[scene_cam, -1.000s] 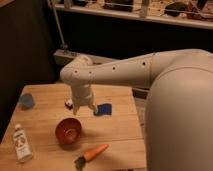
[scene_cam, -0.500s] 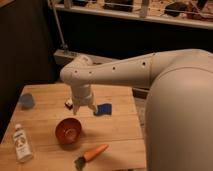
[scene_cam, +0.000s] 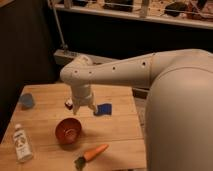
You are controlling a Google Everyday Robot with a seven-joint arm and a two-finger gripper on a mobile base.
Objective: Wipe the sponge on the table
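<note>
The dark blue sponge [scene_cam: 103,108] lies flat on the light wooden table [scene_cam: 120,130], toward its far right part. My gripper [scene_cam: 85,107] hangs from the white arm just left of the sponge, above the table top, with its fingers pointing down. Nothing shows between the fingers. The sponge lies apart from the fingers, close to the right one.
A red bowl [scene_cam: 68,131] sits in front of the gripper. A carrot [scene_cam: 92,153] lies near the front edge. A white bottle [scene_cam: 22,143] lies at the front left, a pale blue cup [scene_cam: 26,100] at the far left. A small black-and-white box [scene_cam: 69,103] is partly behind the gripper.
</note>
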